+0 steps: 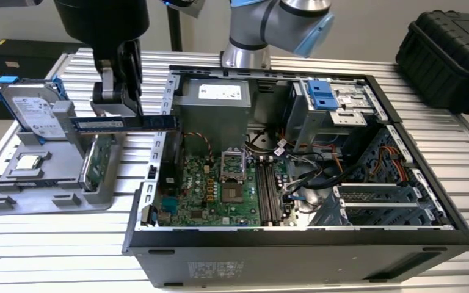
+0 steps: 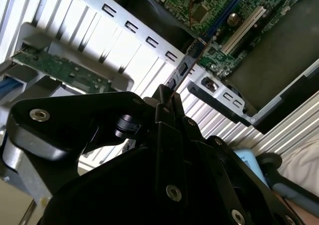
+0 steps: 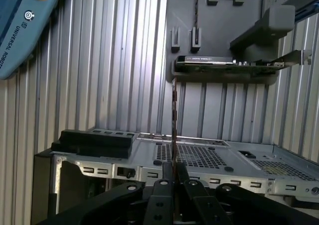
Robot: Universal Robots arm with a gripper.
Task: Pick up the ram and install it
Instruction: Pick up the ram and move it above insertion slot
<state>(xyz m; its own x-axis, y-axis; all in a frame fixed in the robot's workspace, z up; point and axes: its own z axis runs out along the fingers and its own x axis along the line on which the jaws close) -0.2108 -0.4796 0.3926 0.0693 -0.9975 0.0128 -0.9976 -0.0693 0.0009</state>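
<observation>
Closest of all, in the first wrist view: the black claw, shut tight on the ram. Pinched flat on its 2 sides. Seen edge-on there, thin as a line, sticking straight out from the tips.

In the exterior view, held up in the air, level, long side showing. Gripped from above, near the middle. Touching nothing but the claw.

Just below: the green card, standing in the gray stand. Next to that, on the exterior view's left, the drive in its blue frame. On the exterior view's right, the open case, with its wall near the ram's other end. Down inside, the board and the long slots, well apart from the ram. Not yet put in.

Probably very light, thin and stiff. Likely easy to crack or scratch. Best held by the 2 flat sides near the top edge, as here, leaving the bottom edge bare for a slot. Held near the middle, but might tip a bit if pushed hard at 1 end.
</observation>
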